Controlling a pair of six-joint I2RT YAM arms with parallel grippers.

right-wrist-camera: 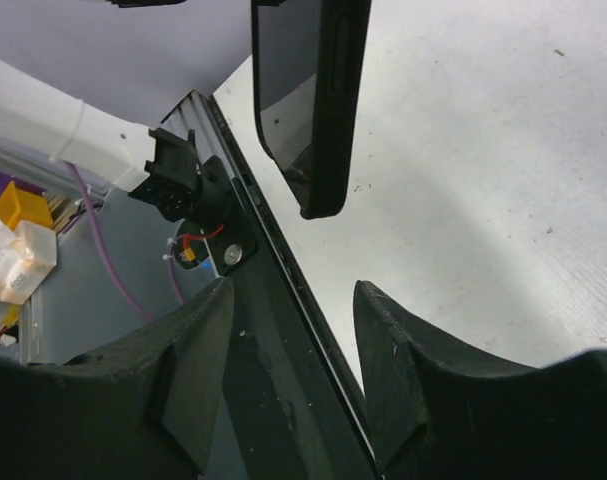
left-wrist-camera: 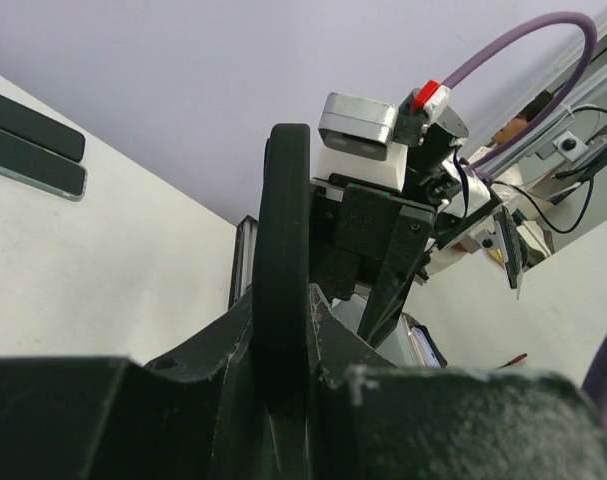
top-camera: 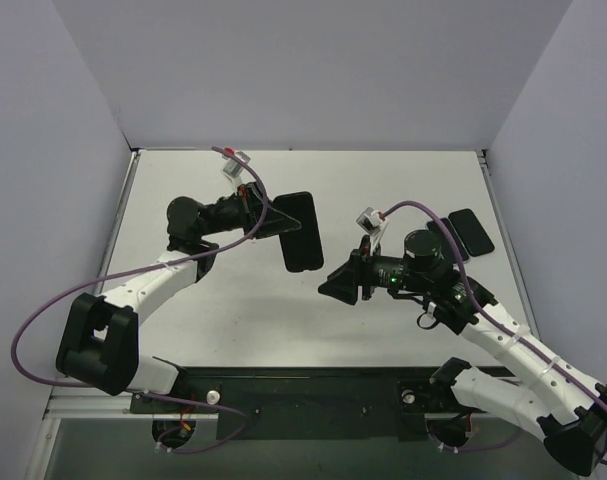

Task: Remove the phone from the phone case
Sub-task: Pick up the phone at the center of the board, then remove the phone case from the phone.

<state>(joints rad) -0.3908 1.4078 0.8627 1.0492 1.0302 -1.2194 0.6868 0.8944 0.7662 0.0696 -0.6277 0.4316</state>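
Note:
My left gripper (top-camera: 267,219) is shut on one long side of the black phone in its case (top-camera: 300,231) and holds it above the table's middle. In the left wrist view the phone (left-wrist-camera: 283,230) stands edge-on, clamped between my fingers (left-wrist-camera: 283,330). My right gripper (top-camera: 330,286) is open and empty, just to the near right of the phone's near end and apart from it. In the right wrist view the phone (right-wrist-camera: 318,100) hangs above my spread jaws (right-wrist-camera: 293,305), its screen side and a side button showing.
Two dark flat slabs (top-camera: 469,232) lie side by side at the table's right edge; they also show in the left wrist view (left-wrist-camera: 28,140). The black base rail (top-camera: 303,395) runs along the near edge. Grey walls enclose the white table (top-camera: 383,190).

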